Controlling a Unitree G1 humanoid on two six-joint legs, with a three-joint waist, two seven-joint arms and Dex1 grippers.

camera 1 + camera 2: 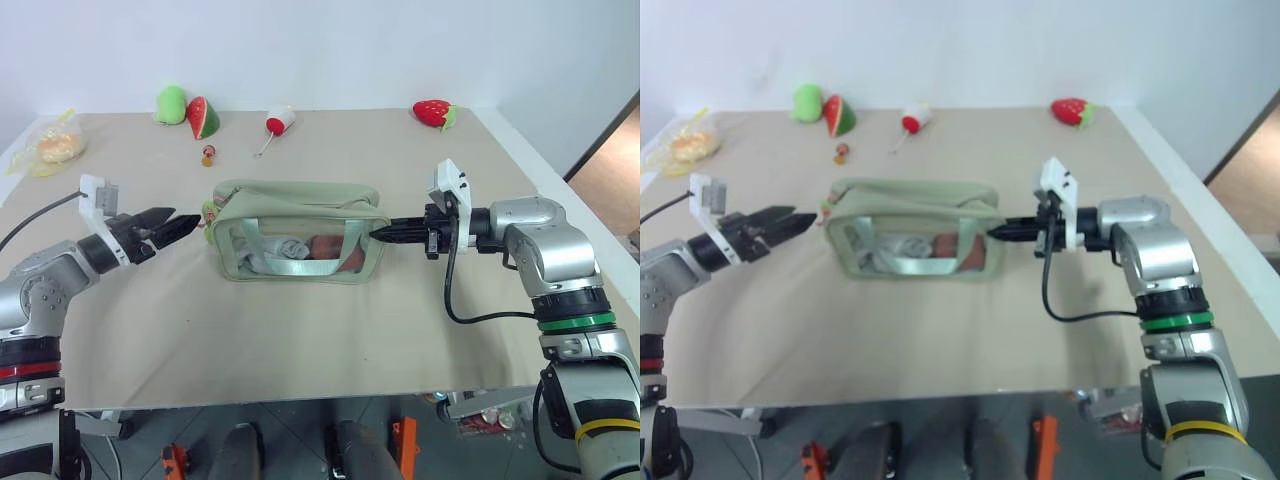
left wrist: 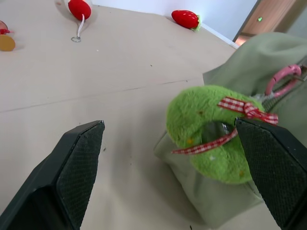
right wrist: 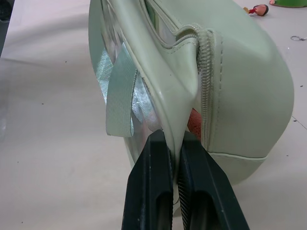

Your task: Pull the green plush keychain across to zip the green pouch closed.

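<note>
The keychain (image 2: 211, 132) hangs at the pouch's (image 1: 300, 215) end on the robot's left, a small lime plush lump with a red-checked ribbon round it and a pink clasp behind. It looks light and squashy, so a pinch should sink in and hold well; I judge the best hold is across the plush body close to the clasp, since a hold far out would likely just stretch the charm before the zipper pull moves. The pouch sits mid-surface (image 1: 300, 340), soft-walled with clear side panels and a webbing strap, likely to slide or buckle if pulled without a counter-hold. The right tool (image 1: 385, 234) is pinched shut on a seam fold at the pouch's opposite end, which should anchor it. The left tool (image 1: 180, 226) stands wide, its fingers (image 2: 76, 163) flanking the keychain without touching it. Plush toys lie along the surface's far edge.
</note>
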